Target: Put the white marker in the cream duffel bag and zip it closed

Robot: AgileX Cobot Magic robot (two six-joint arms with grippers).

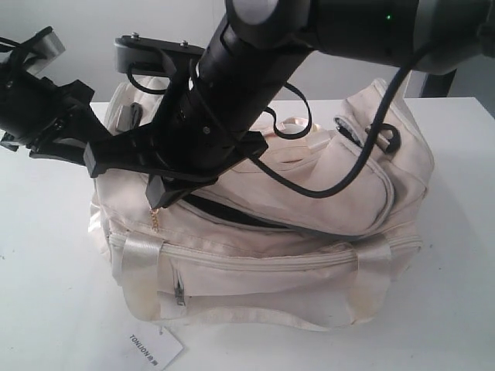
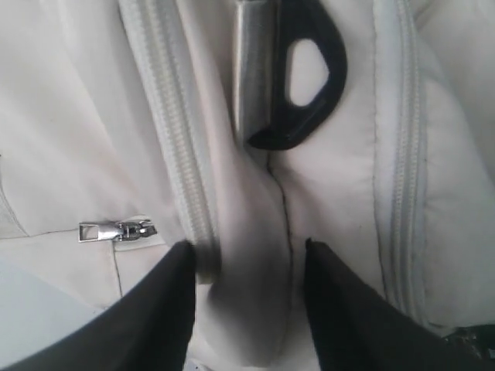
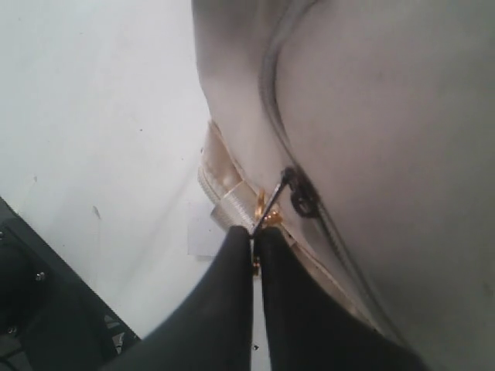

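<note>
duffel bag [image 1: 309, 263] — cream | ring [image 2: 313, 77] — black | zip pull [image 3: 271, 219] gold | flat puller [image 2: 116, 230] silver | tag [image 1: 155, 349] white, black lettering | table [image 1: 46, 294] white

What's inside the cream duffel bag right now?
Only dark lining shows through the zipper gap; fabric of the cream duffel bag covers the rest, so no white marker is visible.

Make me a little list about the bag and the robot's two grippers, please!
bag: cream fabric duffel bag on white table
top zipper: partly open, dark gap showing
right gripper: shut on gold zipper pull
left gripper: fingers apart, bag fabric between them; grip unclear
white marker: not in view
tag: white paper tag beside the bag's front
</note>
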